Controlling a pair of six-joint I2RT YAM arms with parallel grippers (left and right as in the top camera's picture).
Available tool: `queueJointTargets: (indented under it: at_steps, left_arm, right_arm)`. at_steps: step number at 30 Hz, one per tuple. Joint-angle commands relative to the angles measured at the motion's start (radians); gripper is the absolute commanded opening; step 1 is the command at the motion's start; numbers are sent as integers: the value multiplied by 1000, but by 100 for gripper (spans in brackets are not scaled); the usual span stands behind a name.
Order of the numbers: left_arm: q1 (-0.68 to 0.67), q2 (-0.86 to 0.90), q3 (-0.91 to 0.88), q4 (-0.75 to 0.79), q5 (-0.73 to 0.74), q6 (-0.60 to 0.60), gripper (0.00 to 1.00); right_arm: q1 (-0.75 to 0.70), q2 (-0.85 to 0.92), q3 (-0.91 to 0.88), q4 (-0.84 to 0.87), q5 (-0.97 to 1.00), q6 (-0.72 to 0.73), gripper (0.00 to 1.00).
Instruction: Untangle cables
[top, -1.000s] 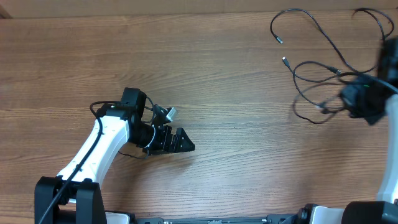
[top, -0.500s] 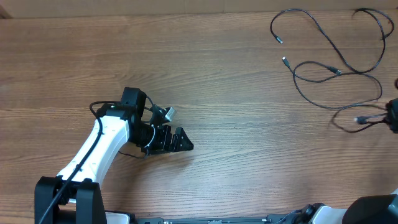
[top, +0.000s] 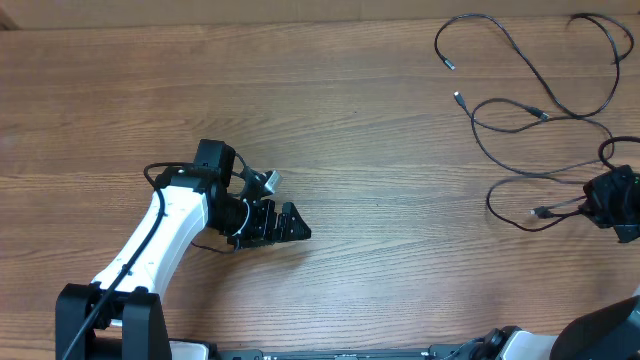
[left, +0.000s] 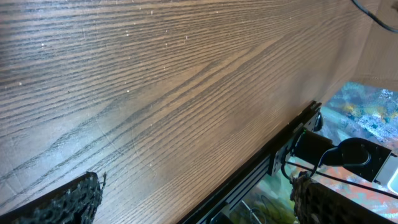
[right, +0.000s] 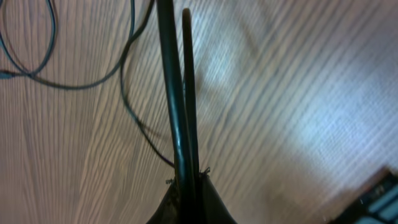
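The cables (top: 528, 95) are thin black cords lying in loose loops at the table's far right, with small plug ends (top: 448, 63) pointing left. My right gripper (top: 610, 200) sits at the right edge, just in front of the loops, shut on two strands. In the right wrist view those cable strands (right: 176, 93) run straight up out of the pinched right gripper (right: 189, 183), and a slack cable loop (right: 81, 84) lies on the wood beyond. My left gripper (top: 285, 226) rests at centre left, far from the cords. In its wrist view the left gripper (left: 196, 205) is open, with bare wood and the table's front edge between its fingers (left: 68, 202).
The wooden table (top: 380, 150) fills the overhead view. Its front edge with a metal rail (left: 292, 146) shows in the left wrist view, close to the left fingers. The right arm's base (top: 600, 340) stands at the front right corner.
My right gripper has moved toward the front right with the strands in it, dragging the lower loop and one plug end down the table. The left arm has stayed still.
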Motion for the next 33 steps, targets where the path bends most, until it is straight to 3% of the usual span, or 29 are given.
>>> queueJointTargets:
  at_steps: [1, 5, 8, 14, 25, 33]
  left_arm:
    - [-2, 4, -5, -1, 2, -8, 100]
    - [-2, 4, -5, -1, 2, -7, 99]
    - [-2, 4, -5, -2, 0, -7, 100]
    - [-2, 5, -5, -1, -1, -7, 100]
    - [-2, 4, -5, 2, 0, -7, 100]
    - [-2, 4, -5, 10, 4, -23, 100]
  right_arm:
    - [4, -23, -27, 49, 36, -3, 4]
    - [4, -23, -32, 86, 187, 108, 9]
    - [4, -23, -32, 102, 236, 132, 52]
    - [4, -23, -32, 115, 235, 132, 92]
    - [19, -23, -95, 131, 58, 124, 94]
    - [198, -5, -293, 338, -29, 92, 88]
